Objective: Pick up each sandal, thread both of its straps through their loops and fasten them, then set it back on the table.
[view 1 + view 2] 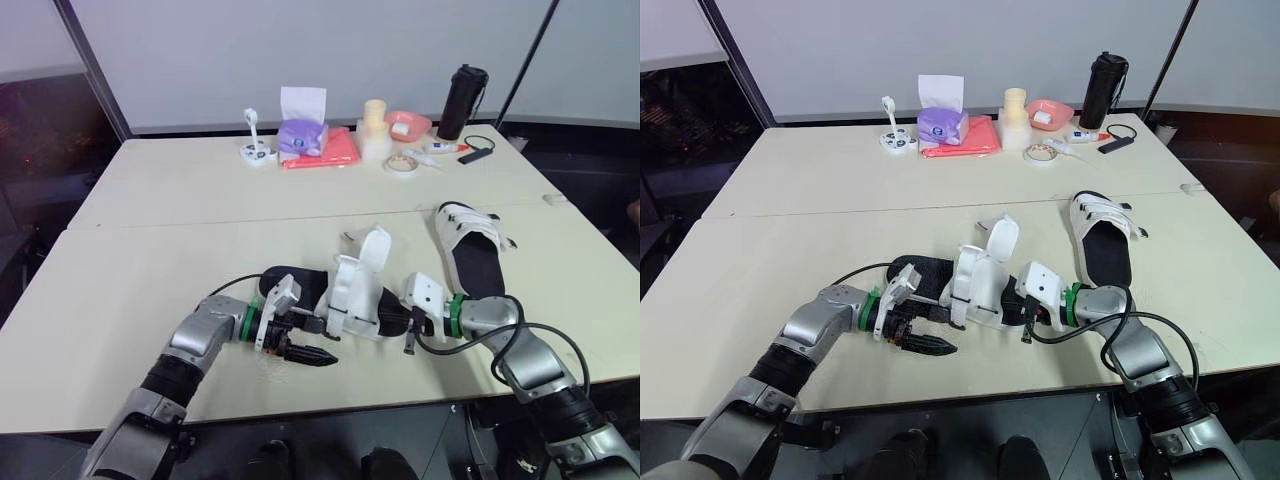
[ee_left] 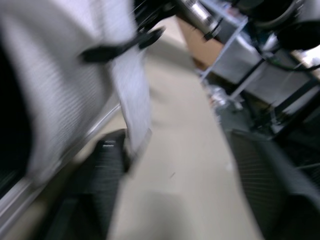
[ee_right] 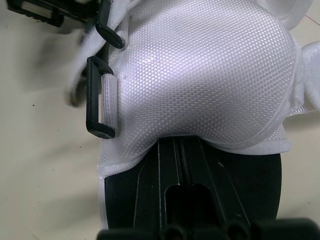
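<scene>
A sandal (image 1: pixel 355 295) with a black sole and white straps lies at the table's front middle, one of its straps standing up loose. My right gripper (image 1: pixel 405 322) is shut on the end of its sole (image 3: pixel 220 180); black loops (image 3: pixel 97 105) sit along the white upper's edge. My left gripper (image 1: pixel 325 342) is open at the sandal's other side, one finger (image 2: pixel 102 170) touching a hanging strap end (image 2: pixel 132 110). A second sandal (image 1: pixel 470 248) lies flat farther right, apart from both grippers.
Along the far edge stand a purple tissue box (image 1: pixel 302 135), a pink cloth (image 1: pixel 338 152), a cream stack (image 1: pixel 375 130), a pink bowl (image 1: pixel 408 125), a tape roll (image 1: pixel 401 163) and a black bottle (image 1: pixel 461 100). The table's front edge (image 1: pixel 330 412) runs just below the grippers.
</scene>
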{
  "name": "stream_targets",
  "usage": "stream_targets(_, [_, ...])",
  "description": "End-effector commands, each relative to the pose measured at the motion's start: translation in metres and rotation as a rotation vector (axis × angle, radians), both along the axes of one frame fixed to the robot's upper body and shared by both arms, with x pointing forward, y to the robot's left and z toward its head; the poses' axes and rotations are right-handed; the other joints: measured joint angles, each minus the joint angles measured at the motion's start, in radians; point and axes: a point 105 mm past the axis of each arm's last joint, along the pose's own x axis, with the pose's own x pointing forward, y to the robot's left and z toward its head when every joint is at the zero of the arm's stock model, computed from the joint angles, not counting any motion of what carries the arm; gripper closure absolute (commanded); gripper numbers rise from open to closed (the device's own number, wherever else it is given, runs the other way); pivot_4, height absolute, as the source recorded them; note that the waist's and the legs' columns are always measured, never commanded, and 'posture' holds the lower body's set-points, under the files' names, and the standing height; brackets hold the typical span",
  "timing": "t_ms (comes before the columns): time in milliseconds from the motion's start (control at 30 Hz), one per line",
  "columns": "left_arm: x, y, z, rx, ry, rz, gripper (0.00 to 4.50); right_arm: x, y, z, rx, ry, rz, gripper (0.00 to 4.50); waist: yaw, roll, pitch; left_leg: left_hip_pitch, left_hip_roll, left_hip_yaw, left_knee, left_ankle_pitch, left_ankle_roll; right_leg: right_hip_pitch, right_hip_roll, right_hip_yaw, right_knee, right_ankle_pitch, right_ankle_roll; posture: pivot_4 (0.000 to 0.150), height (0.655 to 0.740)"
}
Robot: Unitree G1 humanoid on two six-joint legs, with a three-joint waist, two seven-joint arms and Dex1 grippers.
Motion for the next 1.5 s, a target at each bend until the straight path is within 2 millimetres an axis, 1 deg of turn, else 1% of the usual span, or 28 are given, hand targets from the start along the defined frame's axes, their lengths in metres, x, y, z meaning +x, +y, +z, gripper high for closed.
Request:
stream_targets(33, [-0.003, -0.004, 0.015, -0.041, -0.016, -0.028, 3.04, -0.005, -0.002, -0.021, -0.046, 0.070, -0.007, 4.50, 0.000, 0.000, 0.000, 0.000, 0.000, 0.000, 0.000, 0.000, 0.000, 0.000, 0.000, 0.000, 0.000, 0.000, 0.000, 0.150, 0.7400])
stream_targets(67, [-0.004, -0.004, 0.016, -0.041, -0.012, -0.032, 3.64, -0.005, -0.002, -0.021, -0.046, 0.070, -0.007, 4.50, 0.000, 0.000, 0.000, 0.000, 0.000, 0.000, 0.000, 0.000, 0.000, 0.000, 0.000, 0.000, 0.000, 0.000, 0.000, 0.150, 0.7400])
stream_targets(133, [-0.007, -0.002, 0.019, -0.045, 0.002, -0.047, 4.47, -0.005, -0.001, -0.021, -0.046, 0.070, -0.005, 4.50, 0.000, 0.000, 0.000, 0.000, 0.000, 0.000, 0.000, 0.000, 0.000, 0.000, 0.000, 0.000, 0.000, 0.000, 0.000, 0.150, 0.7400])
stream_targets(267, [-0.020, 0.004, 0.032, -0.051, 0.031, -0.114, 4.47, -0.005, -0.001, -0.021, -0.047, 0.070, -0.003, 4.50, -0.003, 0.000, 0.000, 0.000, 0.000, 0.000, -0.001, 0.000, 0.000, 0.000, 0.000, 0.000, 0.000, 0.000, 0.000, 0.150, 0.7400])
stream_targets(400, [-0.037, 0.009, 0.058, -0.083, 0.055, -0.201, 4.47, -0.004, -0.003, -0.021, -0.049, 0.069, -0.002, 4.50, -0.003, 0.000, 0.000, 0.000, 0.001, 0.000, -0.001, 0.000, 0.000, -0.001, 0.000, 0.000, -0.001, 0.000, -0.001, 0.150, 0.7400])
stream_targets(500, [-0.044, 0.012, 0.078, -0.109, 0.056, -0.245, 4.47, -0.003, -0.003, -0.021, -0.052, 0.066, 0.000, 4.50, -0.002, 0.000, 0.000, 0.000, 0.001, 0.000, -0.002, 0.000, 0.000, -0.001, 0.000, 0.000, -0.001, -0.002, -0.003, 0.150, 0.7400])
stream_targets(600, [-0.049, 0.015, 0.099, -0.135, 0.042, -0.275, 4.47, -0.002, -0.004, -0.021, -0.055, 0.064, 0.002, 4.50, -0.002, 0.000, 0.000, 0.000, 0.001, 0.000, -0.002, 0.000, 0.000, -0.001, 0.000, 0.000, -0.001, -0.002, -0.004, 0.150, 0.7400])
stream_targets(700, [-0.050, 0.016, 0.114, -0.151, 0.021, -0.289, 4.47, -0.001, -0.005, -0.020, -0.056, 0.060, 0.004, 4.50, -0.003, 0.000, 0.001, 0.000, 0.001, 0.001, -0.002, 0.000, 0.000, -0.001, 0.000, 0.000, -0.001, -0.003, -0.004, 0.150, 0.7400])
stream_targets(867, [-0.052, 0.010, 0.134, -0.197, -0.007, -0.308, 4.47, 0.001, -0.003, -0.019, -0.053, 0.053, 0.007, 4.50, -0.005, 0.000, 0.001, -0.001, 0.002, 0.001, -0.004, 0.000, 0.000, -0.003, 0.001, 0.000, -0.001, -0.002, -0.003, 0.150, 0.7400])
stream_targets(1033, [-0.054, 0.003, 0.147, -0.230, -0.002, -0.334, 4.47, 0.003, -0.002, -0.016, -0.048, 0.040, 0.007, 4.50, -0.005, 0.000, 0.002, -0.001, 0.002, 0.002, -0.004, 0.000, 0.000, -0.003, 0.001, 0.000, -0.001, -0.002, -0.003, 0.150, 0.7400])
stream_targets(1200, [-0.053, 0.001, 0.154, -0.245, 0.003, -0.339, 4.47, 0.004, -0.004, -0.014, -0.047, 0.032, 0.000, 4.50, -0.004, 0.000, 0.002, -0.002, 0.002, 0.002, -0.004, 0.000, 0.000, -0.004, 0.001, 0.000, -0.001, -0.002, -0.003, 0.150, 0.7400])
stream_targets(1333, [-0.055, 0.000, 0.165, -0.277, 0.013, -0.354, 4.47, 0.004, -0.006, -0.014, -0.047, 0.028, -0.005, 4.50, -0.004, 0.000, 0.003, -0.002, 0.002, 0.002, -0.004, 0.000, 0.000, -0.005, 0.001, 0.000, -0.001, -0.002, -0.003, 0.150, 0.7400])
stream_targets(1433, [-0.057, 0.000, 0.164, -0.270, 0.011, -0.358, 4.47, 0.004, -0.008, -0.013, -0.048, 0.024, -0.008, 4.50, -0.004, 0.000, 0.003, -0.002, 0.002, 0.002, -0.004, 0.000, 0.000, -0.005, 0.001, 0.000, -0.001, -0.002, -0.003, 0.150, 0.7400])
stream_targets(1500, [-0.053, -0.001, 0.155, -0.240, 0.007, -0.333, 4.47, 0.004, -0.009, -0.012, -0.051, 0.019, -0.010, 4.50, -0.003, 0.000, 0.003, -0.002, 0.002, 0.002, -0.004, 0.000, 0.000, -0.005, 0.001, 0.000, -0.001, -0.002, -0.003, 0.150, 0.7400])
